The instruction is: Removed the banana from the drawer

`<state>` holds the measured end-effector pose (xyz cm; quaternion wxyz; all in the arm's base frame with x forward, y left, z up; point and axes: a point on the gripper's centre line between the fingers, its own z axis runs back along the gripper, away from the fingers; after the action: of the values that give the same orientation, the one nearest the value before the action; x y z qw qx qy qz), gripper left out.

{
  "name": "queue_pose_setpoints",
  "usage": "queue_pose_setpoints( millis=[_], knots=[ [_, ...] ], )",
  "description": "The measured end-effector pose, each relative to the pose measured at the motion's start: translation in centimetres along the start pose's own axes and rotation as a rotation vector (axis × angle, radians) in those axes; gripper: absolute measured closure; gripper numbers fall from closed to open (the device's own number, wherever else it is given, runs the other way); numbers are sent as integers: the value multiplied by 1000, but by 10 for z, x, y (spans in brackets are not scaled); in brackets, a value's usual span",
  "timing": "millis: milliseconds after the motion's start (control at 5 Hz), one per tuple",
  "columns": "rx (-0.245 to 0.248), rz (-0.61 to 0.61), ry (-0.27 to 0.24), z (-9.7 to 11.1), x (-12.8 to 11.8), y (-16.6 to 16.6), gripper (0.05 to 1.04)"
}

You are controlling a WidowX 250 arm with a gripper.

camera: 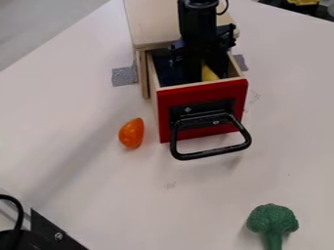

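Banana from tool: the yellow banana (209, 73) lies inside the drawer, upper centre of the frame, directly at the lower end of the black tool (204, 62); its visible part is on the side towards the red drawer front (203, 93). Contact between the two cannot be made out.
Banana's long axis: the visible stretch slants slightly, from upper left down to lower right, pointing towards the drawer front; the rest is hidden behind the tool, so its full lie is uncertain.
Tool state: it hangs down into the drawer, dark against the dark lining; whether it is spread, pressed together or pinching the banana, one cannot tell.
Drawer edges: the front wall stands just beside the banana's near end, and the right wall is near too. A low sideways pull would probably scrape a rim.
Cabinet edge: the wooden cabinet (153, 22) sits behind the drawer, close to the arm, so backing that way looks tight.
Way out: straight up seems the safest move once the banana is held, then over the left or front rim.
Open room: the white bench (72, 122) stretches widely to the left. The orange vegetable (132, 133) lies just left of the drawer, the black handle (210, 154) juts forward, and the green broccoli (273, 220) is well apart at lower right.
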<state>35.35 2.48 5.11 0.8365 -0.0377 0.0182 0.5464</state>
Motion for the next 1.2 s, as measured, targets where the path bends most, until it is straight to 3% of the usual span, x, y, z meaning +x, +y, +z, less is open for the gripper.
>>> queue_pose_setpoints(
  millis=[200, 400, 600, 800, 1200],
  knots=[
    [11, 13, 40, 3, -5, 3, 557],
    [15, 33, 124, 22, -8, -1, 557],
    [-15, 66, 199, 47, -4, -12, 594],
    [-12, 140, 312, 55, 0, -16, 612],
    [36, 262, 487, 61, 0, -13, 612]
  ],
)
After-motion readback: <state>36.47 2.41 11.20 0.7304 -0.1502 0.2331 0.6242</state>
